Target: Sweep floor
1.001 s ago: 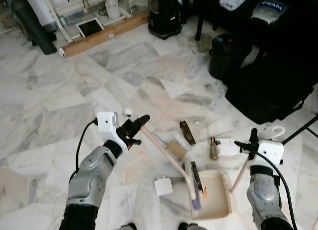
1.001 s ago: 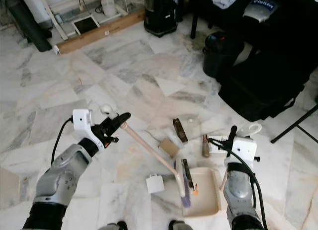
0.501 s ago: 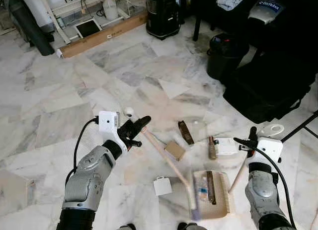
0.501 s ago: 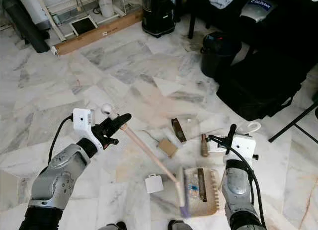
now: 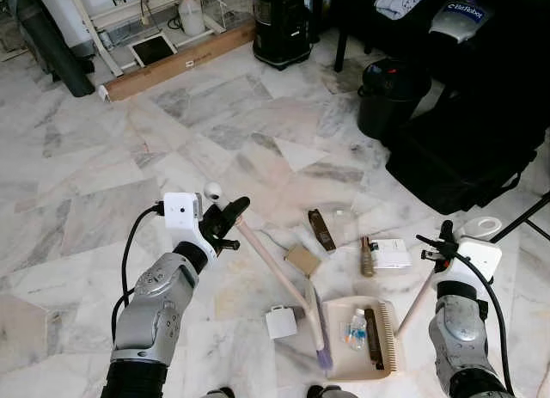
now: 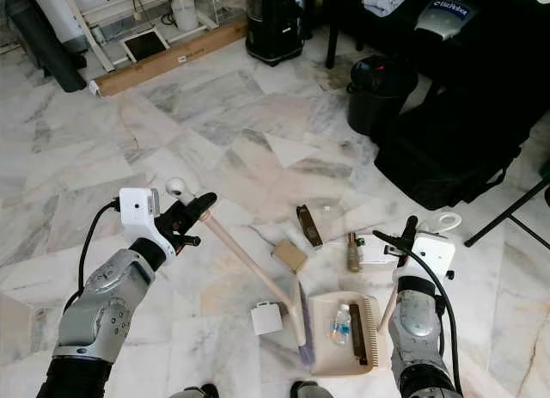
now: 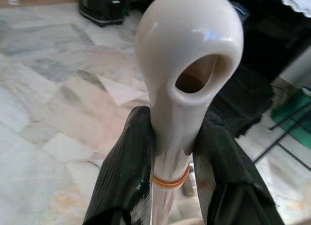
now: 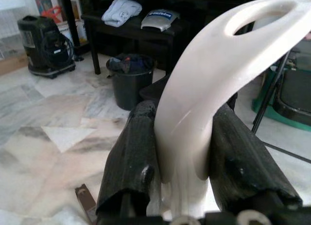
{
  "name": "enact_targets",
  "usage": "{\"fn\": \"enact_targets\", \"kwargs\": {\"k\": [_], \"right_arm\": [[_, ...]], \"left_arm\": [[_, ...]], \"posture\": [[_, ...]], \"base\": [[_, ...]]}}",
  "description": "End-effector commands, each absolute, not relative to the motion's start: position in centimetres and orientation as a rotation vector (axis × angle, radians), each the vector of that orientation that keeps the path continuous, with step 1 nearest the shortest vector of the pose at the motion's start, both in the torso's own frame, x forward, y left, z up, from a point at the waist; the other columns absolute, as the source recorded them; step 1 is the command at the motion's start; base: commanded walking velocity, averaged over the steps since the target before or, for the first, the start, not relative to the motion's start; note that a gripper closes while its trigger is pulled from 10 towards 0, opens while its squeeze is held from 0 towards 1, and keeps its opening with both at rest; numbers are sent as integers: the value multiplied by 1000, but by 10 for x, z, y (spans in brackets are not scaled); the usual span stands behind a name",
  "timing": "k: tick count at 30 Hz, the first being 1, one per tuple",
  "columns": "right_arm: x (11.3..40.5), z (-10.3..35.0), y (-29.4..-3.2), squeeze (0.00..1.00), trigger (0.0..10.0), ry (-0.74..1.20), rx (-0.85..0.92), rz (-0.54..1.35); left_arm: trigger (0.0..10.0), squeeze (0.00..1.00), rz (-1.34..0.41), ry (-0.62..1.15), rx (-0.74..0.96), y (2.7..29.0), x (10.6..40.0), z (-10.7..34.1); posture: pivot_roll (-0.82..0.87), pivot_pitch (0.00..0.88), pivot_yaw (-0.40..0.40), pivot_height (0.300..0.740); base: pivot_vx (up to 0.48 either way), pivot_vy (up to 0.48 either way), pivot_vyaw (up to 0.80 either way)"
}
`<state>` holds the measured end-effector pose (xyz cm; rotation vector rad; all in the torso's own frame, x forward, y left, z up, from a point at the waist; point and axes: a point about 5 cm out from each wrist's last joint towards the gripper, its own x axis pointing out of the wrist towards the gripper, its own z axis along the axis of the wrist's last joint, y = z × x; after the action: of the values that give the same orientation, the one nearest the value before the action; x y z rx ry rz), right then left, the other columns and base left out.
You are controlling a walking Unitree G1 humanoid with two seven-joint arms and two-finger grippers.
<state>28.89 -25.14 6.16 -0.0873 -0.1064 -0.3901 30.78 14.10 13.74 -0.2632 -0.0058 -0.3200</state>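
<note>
Left gripper (image 5: 230, 216) clamps the broom handle (image 5: 271, 260); right gripper (image 5: 443, 247) clamps the dustpan handle (image 5: 418, 293). A tilt below it could spill the small bottle (image 5: 356, 331).

Ahead of you, a black bin (image 5: 391, 97) stands beside a large black bag (image 5: 468, 149). At the far wall you see a black canister vacuum (image 5: 282, 24), a wooden plank (image 5: 176, 64), a plastic jug (image 5: 192, 13) and a dark tablet (image 5: 153, 47).
</note>
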Motion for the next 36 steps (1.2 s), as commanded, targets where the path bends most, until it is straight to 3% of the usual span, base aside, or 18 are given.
{"fn": "enact_targets", "kwargs": {"k": [1,22,28,36], "right_arm": [[280,50,-246,0,10000,-75,-33,-376],[246,88,-241,0,10000,-277,12,-350],[233,126,-231,0,10000,-357,30,-310],[243,172,-211,0,10000,-448,136,-255]], "left_arm": [[10000,0,-288,-32,-263,146,309,139],[10000,0,-294,-78,-252,151,323,145],[10000,0,-279,-111,-246,157,327,150],[10000,0,-248,-162,-220,162,324,156]], "posture": [[-22,169,66,740],[-74,103,101,740],[-88,83,105,740],[-92,61,98,740]], "base": [[0,0,0],[0,0,0],[0,0,0],[0,0,0]]}}
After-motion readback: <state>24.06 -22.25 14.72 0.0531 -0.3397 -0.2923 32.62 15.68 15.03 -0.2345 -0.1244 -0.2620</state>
